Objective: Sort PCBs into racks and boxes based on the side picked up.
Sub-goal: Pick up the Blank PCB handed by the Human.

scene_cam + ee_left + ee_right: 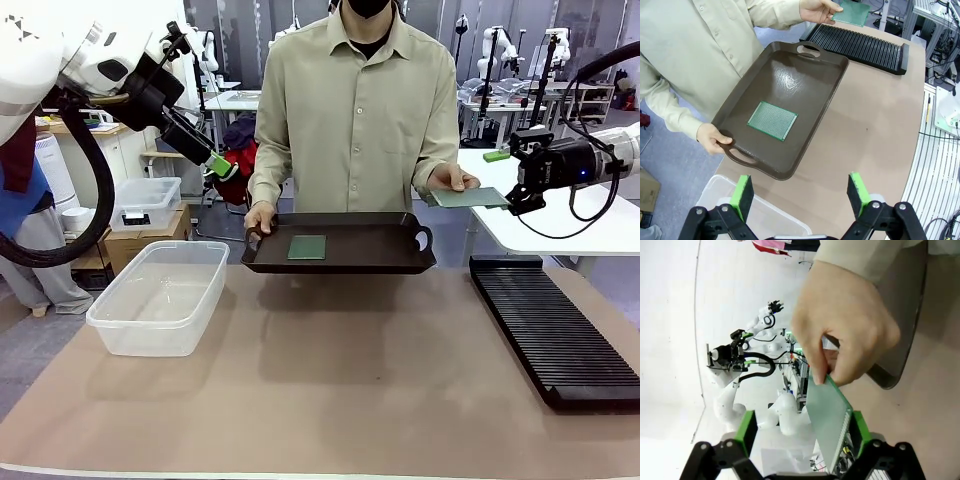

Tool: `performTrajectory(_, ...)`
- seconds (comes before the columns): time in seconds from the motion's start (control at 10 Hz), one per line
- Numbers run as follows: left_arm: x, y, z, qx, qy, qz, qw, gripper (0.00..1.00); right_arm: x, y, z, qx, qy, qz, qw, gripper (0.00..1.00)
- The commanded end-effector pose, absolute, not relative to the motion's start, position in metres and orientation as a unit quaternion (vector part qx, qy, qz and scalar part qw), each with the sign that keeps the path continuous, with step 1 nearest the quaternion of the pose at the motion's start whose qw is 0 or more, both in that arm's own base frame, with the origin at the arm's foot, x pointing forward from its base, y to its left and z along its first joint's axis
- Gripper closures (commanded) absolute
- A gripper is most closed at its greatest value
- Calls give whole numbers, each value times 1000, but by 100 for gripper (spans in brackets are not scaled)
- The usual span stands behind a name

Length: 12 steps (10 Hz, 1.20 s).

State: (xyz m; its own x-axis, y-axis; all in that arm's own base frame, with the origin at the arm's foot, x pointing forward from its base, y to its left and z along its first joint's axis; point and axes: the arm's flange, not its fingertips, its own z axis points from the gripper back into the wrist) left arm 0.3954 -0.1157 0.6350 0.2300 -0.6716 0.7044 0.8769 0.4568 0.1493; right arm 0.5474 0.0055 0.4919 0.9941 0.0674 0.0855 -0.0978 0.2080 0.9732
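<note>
A person holds a dark brown handled tray (380,262) over the table's far edge with one hand (258,217). One green PCB (307,247) (772,120) lies flat on it. The person's other hand (840,325) holds a second PCB (468,197) (830,415) out between the fingers of my right gripper (508,182) (802,432), which is open; the board stands close to one pad (860,430). My left gripper (222,165) (801,200) hangs open and high at the left, above the clear tub (160,295) (762,220). The black slotted rack (555,330) (860,45) lies at the right.
A smaller clear bin with a lid (148,200) sits on a cardboard box behind the tub. A white table (560,220) stands behind the rack, under my right arm. The brown mat (340,380) lies bare between tub and rack.
</note>
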Motion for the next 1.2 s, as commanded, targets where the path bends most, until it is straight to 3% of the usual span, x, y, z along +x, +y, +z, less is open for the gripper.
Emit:
performTrajectory(0.0, 396, -114, 633, -151, -366, -502, 769, 0, 551, 5, 491, 640, -14, 75, 765, 38)
performTrajectory(0.1, 396, -114, 633, -151, -366, -502, 769, 0, 549, 6, 490, 642, -3, 70, 764, 74)
performTrajectory(0.2, 396, -114, 633, -151, -366, -502, 769, 0, 548, 6, 490, 640, 3, 76, 765, 98)
performTrajectory(1.1, 396, -114, 633, -151, -366, -502, 769, 0, 545, 4, 488, 639, 26, 76, 765, 100)
